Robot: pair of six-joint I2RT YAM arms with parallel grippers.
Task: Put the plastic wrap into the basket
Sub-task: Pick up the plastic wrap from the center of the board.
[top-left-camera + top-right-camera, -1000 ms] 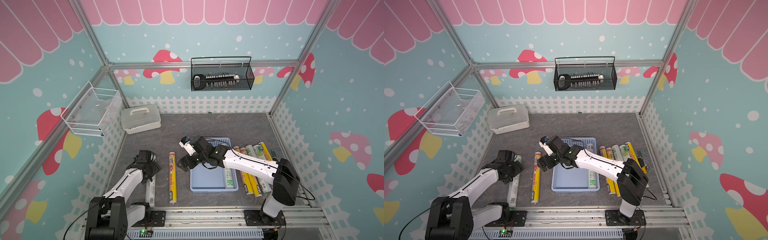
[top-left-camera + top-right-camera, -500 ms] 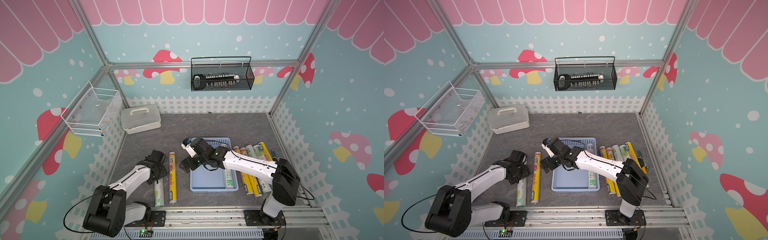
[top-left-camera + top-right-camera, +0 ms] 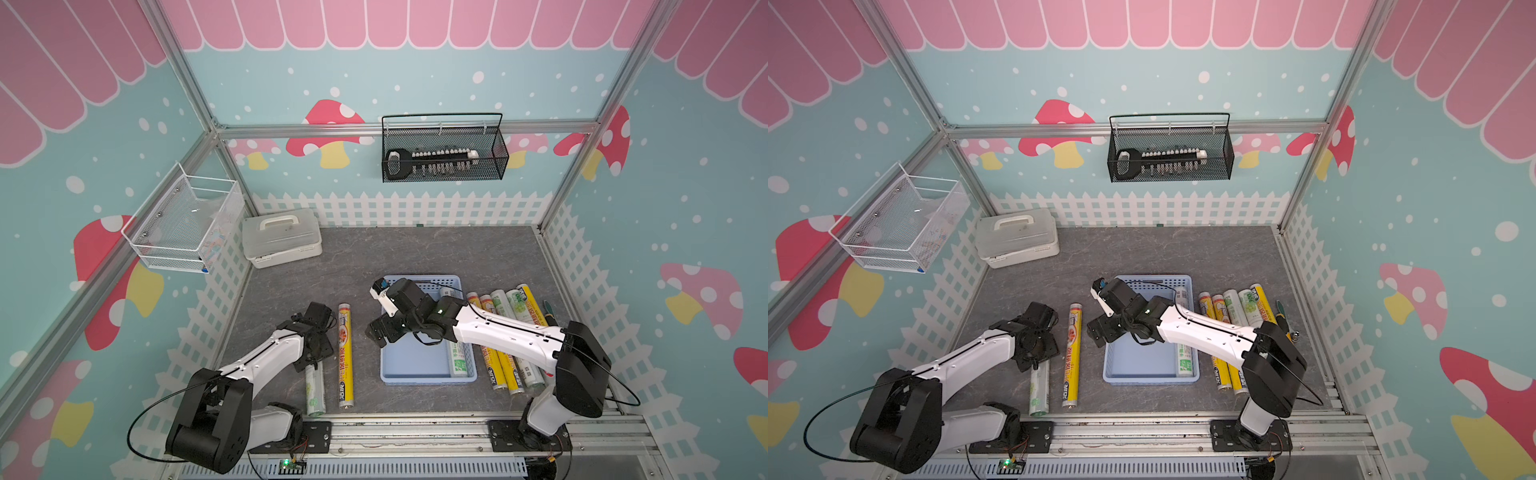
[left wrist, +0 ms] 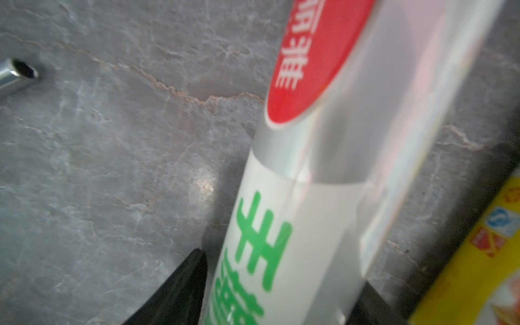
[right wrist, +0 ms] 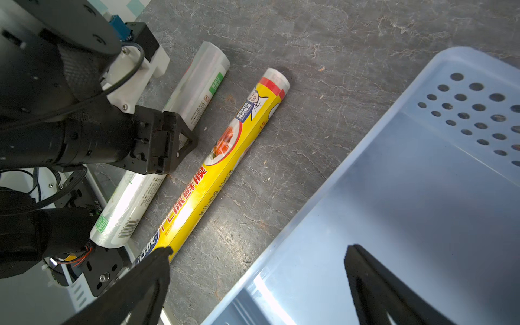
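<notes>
Fingers of the left gripper either side of the clear green-labelled roll on the tabletop, just beside the yellow roll. Can't tell if pinching. Right gripper spread wide, empty, above the basket wall. One roll in; cluster beside the basket plus these two to go.

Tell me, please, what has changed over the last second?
The left gripper swept the clear roll sideways from nearer the fence to beside the yellow roll, jaws narrowing around it. The right gripper stayed open over the basket rim; the other rolls did not move.
</notes>
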